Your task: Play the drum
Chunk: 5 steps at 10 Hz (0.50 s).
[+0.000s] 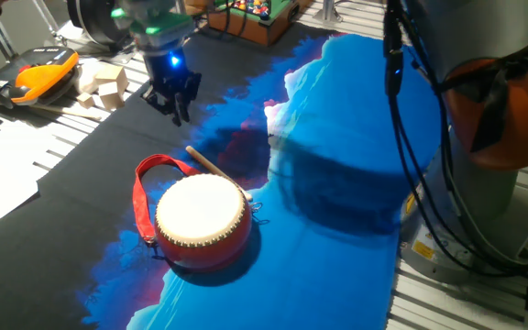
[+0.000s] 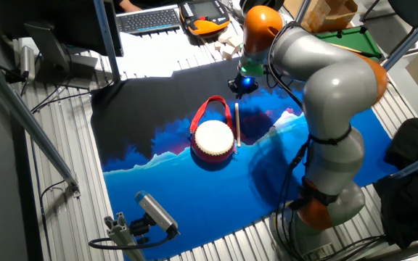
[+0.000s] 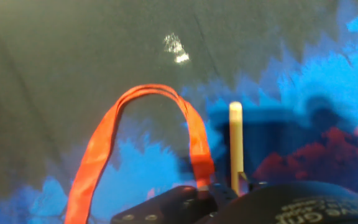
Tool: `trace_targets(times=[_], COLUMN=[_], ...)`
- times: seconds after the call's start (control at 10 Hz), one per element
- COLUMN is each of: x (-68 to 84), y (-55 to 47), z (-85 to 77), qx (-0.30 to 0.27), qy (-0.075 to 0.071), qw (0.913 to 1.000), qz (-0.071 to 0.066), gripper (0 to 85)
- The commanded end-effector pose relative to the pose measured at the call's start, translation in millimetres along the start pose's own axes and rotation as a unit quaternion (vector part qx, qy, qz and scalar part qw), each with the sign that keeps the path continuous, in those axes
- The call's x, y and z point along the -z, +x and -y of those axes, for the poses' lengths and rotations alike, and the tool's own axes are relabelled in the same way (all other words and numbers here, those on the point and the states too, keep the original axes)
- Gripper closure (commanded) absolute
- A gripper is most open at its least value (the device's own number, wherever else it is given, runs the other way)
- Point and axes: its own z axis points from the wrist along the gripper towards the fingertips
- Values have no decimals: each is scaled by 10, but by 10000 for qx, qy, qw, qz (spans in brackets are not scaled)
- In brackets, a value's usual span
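Note:
The drum [image 1: 202, 215] has a red body and a cream-white head and stands upright on the blue and black cloth [image 1: 356, 119]. Its red strap loop [image 1: 145, 188] lies to the left. It also shows in the other fixed view [image 2: 213, 139]. A thin tan stick [image 1: 211, 165] lies on the cloth and touches the drum's far rim. In the hand view the strap [image 3: 135, 124] and the stick [image 3: 235, 143] lie just ahead. My gripper [image 1: 177, 108] hangs above the black part of the cloth, behind the drum. Its fingers are slightly open and hold nothing.
Wooden blocks [image 1: 104, 82] and an orange and black handset [image 1: 30, 78] lie at the back left. A toy pool table [image 1: 246, 14] stands at the back. A keyboard [image 2: 147, 18] lies beyond the cloth. The arm's base [image 2: 325, 203] stands beside the blue cloth.

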Motion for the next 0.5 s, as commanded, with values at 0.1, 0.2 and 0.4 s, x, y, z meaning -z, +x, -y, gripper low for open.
trace_targets(times=[0.1, 0.2, 0.4], x=[144, 185, 176], y=[115, 124, 125], z=[-14, -9, -24], qx=[141, 225, 302], qy=[183, 171, 129], qw=[9992, 9991, 9991], qz=[314, 307, 269], gripper=[850, 850, 850])
